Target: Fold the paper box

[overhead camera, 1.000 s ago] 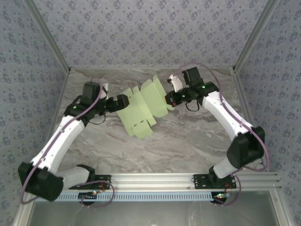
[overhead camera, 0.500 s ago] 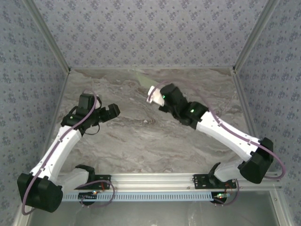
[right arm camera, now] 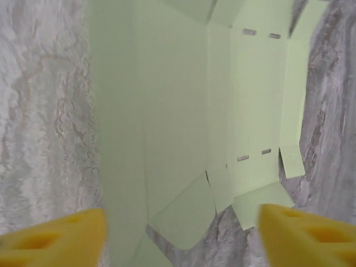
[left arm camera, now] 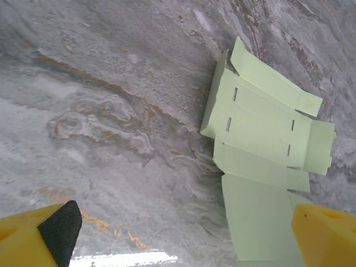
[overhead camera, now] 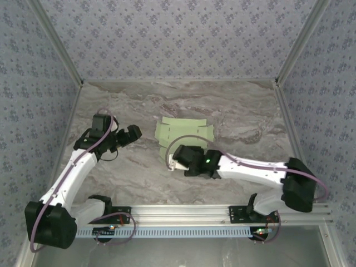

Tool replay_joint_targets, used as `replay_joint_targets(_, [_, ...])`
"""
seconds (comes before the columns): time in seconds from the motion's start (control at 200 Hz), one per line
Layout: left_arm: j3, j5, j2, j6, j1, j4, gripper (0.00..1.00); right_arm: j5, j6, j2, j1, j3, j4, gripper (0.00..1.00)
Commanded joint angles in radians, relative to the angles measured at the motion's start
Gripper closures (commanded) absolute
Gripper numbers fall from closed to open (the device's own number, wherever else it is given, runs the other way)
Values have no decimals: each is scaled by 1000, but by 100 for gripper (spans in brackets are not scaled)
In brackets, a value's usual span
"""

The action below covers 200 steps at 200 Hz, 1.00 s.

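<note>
The left arm [overhead camera: 75, 167] reaches up the marble table [overhead camera: 139, 105] and ends to the left of the paper box [overhead camera: 183, 133], with bare tabletop between them. The left gripper [overhead camera: 133, 134] points towards the box with its jaws spread wide and nothing between them. In the left wrist view its two yellow fingers [left arm camera: 325, 233] sit at the bottom corners, far apart, so the left gripper [left arm camera: 183, 239] hangs above the table beside the box's edge, and the right-hand fingertip shows in front of the near panel of the card.

The paper box [left arm camera: 261, 128] lies opened out on the table as a flat pale green sheet, with small slots [left arm camera: 228, 123] cut in its middle panels. Side flaps stick out at its edges, and one long flap is lifted slightly along the left side.

The right gripper [overhead camera: 173, 161] sits at the near end of the box, over its bottom left corner. In the right wrist view the yellow fingers [right arm camera: 55, 239] are spread wide, one at each bottom corner, with the paper box [right arm camera: 178, 100] stretching away below them. The right gripper [right arm camera: 181, 239] pinches nothing that can be seen. The right arm [overhead camera: 256, 169] lies low across the table, running off to the right of the box
</note>
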Motion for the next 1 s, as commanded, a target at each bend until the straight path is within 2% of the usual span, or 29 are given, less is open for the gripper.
replay_joint_targets(0.0, [-39, 81, 62, 2, -28, 117, 1, -239, 145, -168, -99, -6, 56, 0])
replay_joint_targets(0.055, [-43, 74, 98, -1, -58, 159, 1, -312, 225, -229, -186, -20, 106, 0])
replay_joint_targets(0.13, [-22, 16, 147, 21, -105, 181, 1, -349, 372, -290, -325, -50, 172, 1])
replay_joint_targets(0.225, [16, -72, 220, 59, -140, 196, 1, -396, 634, -333, -511, -100, 247, 1])
replay_joint_targets(0.335, [43, -76, 345, 88, -141, 277, 4, -492, 878, -299, -696, -111, 220, 5])
replay_joint_targets(0.43, [81, -61, 438, 110, -141, 320, 7, -638, 940, -231, -800, -116, 211, 9])
replay_joint_targets(0.585, [140, -15, 563, 148, -138, 373, 9, -739, 925, -139, -831, -124, 208, 11])
replay_joint_targets(0.685, [204, 55, 652, 161, -131, 371, 19, -740, 927, -100, -831, -137, 215, 11])
replay_joint_targets(0.809, [232, 51, 701, 176, -129, 387, 24, -790, 937, -63, -826, -135, 236, 13])
replay_joint_targets(0.869, [243, 70, 720, 184, -125, 401, 31, -793, 936, -53, -813, -129, 235, 14])
replay_joint_targets(0.994, [310, 108, 790, 227, -125, 358, 52, -754, 932, -33, -785, -113, 232, 15])
